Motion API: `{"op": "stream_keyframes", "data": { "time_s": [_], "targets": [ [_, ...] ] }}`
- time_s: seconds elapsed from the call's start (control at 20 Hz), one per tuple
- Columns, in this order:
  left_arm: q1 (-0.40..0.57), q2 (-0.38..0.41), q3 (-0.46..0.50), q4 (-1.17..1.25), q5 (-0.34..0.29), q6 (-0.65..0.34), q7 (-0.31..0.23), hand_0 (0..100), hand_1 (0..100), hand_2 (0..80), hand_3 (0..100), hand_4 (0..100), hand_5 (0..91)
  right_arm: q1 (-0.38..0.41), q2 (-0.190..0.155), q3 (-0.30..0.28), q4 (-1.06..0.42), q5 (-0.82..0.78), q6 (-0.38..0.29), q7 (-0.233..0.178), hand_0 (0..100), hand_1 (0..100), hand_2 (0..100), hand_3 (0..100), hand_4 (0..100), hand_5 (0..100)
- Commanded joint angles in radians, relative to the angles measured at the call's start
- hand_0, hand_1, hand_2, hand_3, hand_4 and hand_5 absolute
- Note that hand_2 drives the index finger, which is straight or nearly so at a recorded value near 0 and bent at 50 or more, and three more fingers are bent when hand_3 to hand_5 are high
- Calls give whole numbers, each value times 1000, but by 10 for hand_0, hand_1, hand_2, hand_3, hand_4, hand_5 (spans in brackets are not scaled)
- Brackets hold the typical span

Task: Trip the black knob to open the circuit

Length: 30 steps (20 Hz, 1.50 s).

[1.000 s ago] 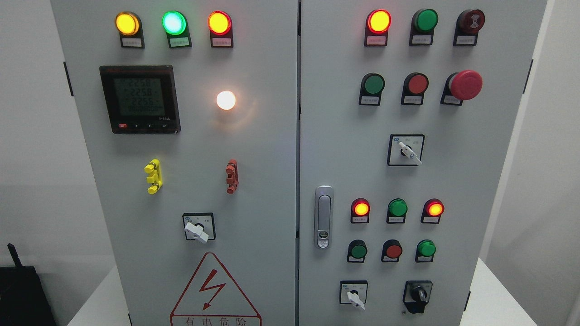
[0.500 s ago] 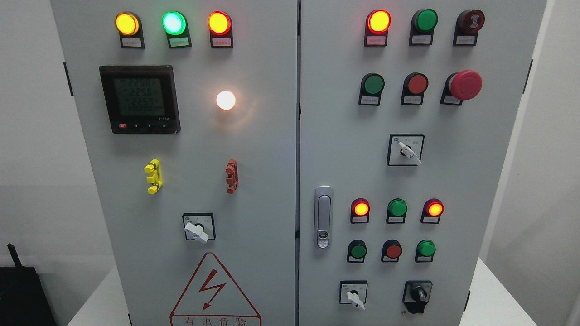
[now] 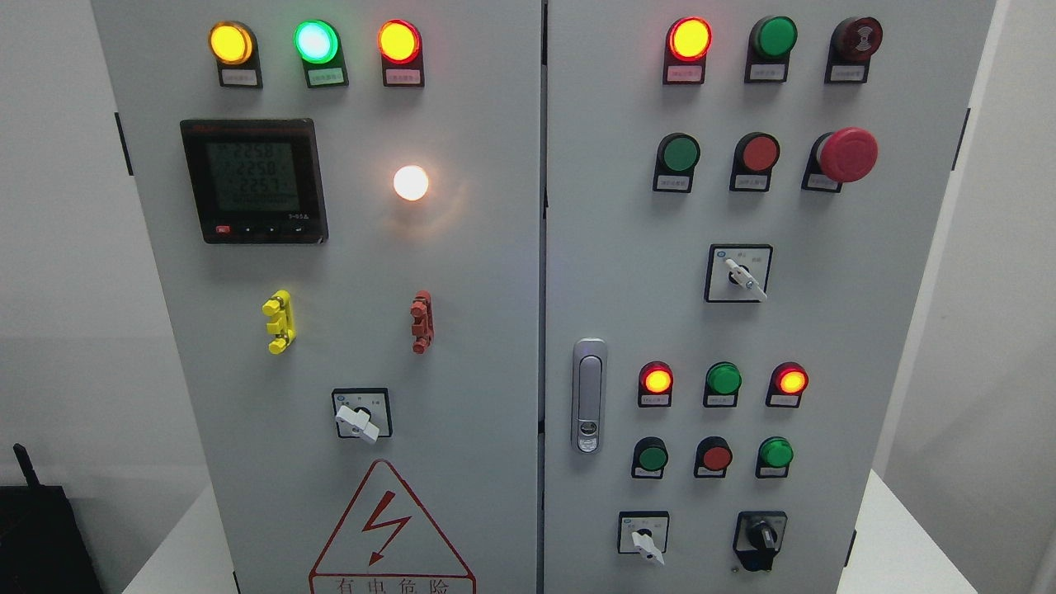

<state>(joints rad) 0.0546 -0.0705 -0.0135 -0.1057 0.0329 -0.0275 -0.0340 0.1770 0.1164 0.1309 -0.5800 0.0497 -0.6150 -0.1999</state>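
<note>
The black knob (image 3: 761, 539) sits at the lower right of the grey control cabinet's right door (image 3: 866, 346), on a black base. Its handle points roughly straight down. A white rotary switch (image 3: 646, 540) is just to its left. Neither of my hands is in view.
The cabinet's two doors carry lit indicator lamps, green and red push buttons, a red mushroom stop button (image 3: 846, 154), a digital meter (image 3: 254, 180), white rotary switches (image 3: 745, 276) (image 3: 357, 421) and a silver door latch (image 3: 589, 395). A black device (image 3: 41, 536) stands at the lower left.
The black knob's handle has not visibly turned. The meter digits flicker. Nothing else has moved.
</note>
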Motion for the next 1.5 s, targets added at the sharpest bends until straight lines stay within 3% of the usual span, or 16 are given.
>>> {"op": "stream_keyframes", "data": {
  "time_s": [0.0, 0.25, 0.65, 1.45],
  "targets": [
    [-2, -2, 1, 0, 2, -2, 0, 120, 389, 0, 0, 0, 0, 1, -1, -2, -40, -5, -29, -12, 9, 486, 0, 787, 558, 279],
    [-4, -2, 1, 0, 2, -2, 0, 120, 389, 0, 0, 0, 0, 21, -1, -2, -109, -7, -78, -15, 62, 580, 0, 896, 689, 446],
    [-2, 0, 1, 0, 2, -2, 0, 120, 389, 0, 0, 0, 0, 82, -4, -2, -296, -5, -89, -39, 169, 612, 0, 982, 803, 629],
    [-4, 0, 1, 0, 2, -2, 0, 120, 389, 0, 0, 0, 0, 108, -7, -5, -579, -5, -78, -38, 408, 644, 0, 1000, 868, 733]
  ]
}}
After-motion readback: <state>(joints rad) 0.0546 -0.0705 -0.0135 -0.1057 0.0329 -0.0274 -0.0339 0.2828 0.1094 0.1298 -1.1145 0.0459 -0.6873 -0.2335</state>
